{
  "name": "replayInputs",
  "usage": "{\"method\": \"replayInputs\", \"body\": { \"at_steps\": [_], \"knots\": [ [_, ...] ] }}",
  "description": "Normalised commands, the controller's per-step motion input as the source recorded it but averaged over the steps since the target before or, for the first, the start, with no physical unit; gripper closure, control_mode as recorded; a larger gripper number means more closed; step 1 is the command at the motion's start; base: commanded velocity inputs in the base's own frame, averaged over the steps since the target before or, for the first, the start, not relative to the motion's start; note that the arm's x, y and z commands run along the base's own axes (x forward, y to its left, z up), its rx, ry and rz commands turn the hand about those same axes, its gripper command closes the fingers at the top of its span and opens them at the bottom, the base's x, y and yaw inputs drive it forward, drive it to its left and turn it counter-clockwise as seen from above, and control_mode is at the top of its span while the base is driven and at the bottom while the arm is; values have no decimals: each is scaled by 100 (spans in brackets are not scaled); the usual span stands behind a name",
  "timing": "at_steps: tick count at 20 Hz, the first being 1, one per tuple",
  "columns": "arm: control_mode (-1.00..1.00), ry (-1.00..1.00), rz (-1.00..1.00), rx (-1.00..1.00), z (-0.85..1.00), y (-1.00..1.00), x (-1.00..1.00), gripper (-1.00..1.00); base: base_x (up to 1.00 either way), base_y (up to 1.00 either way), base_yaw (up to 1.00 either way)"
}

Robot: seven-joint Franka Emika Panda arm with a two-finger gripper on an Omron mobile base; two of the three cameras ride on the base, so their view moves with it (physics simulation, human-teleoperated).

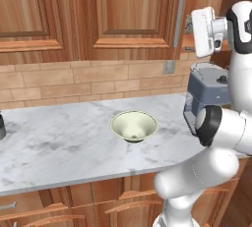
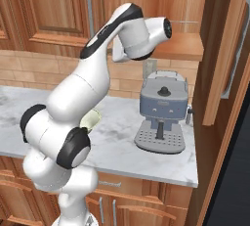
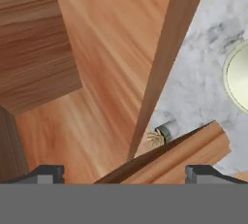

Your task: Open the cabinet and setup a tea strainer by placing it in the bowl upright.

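Claw (image 3: 124, 173) raised at the level of the reddish-brown wooden wall cabinet (image 1: 123, 14), fingertips (image 3: 46, 173) set wide apart with nothing between them. Straight ahead of the claw, bare plain wooden shelf and inner walls of the open cabinet compartment. Far beyond the fingertips, down on the counter and a little to the right in the hand view, a small dark grey cylinder with a pale bristly end (image 3: 162, 133), too small to identify. Far below and to the claw's left, pale cream-green glossy round bowl (image 1: 134, 125) with wide flaring sides and a small base, upright on the grey-veined white marble counter (image 1: 59, 147), holding nothing. Below and to the claw's right, blue-grey espresso machine (image 2: 162, 117) with a black knob on top. No brand, label or writing legible anywhere. Tea strainer not identifiable with certainty.
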Motion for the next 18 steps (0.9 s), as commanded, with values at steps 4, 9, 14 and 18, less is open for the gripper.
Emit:
{"method": "replayInputs", "body": {
  "at_steps": [4, 9, 14, 18],
  "knots": [
    [-100, -11, 17, 0, 0, 18, 0, -100, 0, 0, 0],
    [-100, -6, 17, 0, 0, 34, 0, -100, 0, 0, 0],
    [-100, -5, 17, 0, 0, 42, -6, -100, 0, 0, 0],
    [-100, -13, 21, 0, 0, 49, -73, -100, 0, 0, 0]
  ]
}}
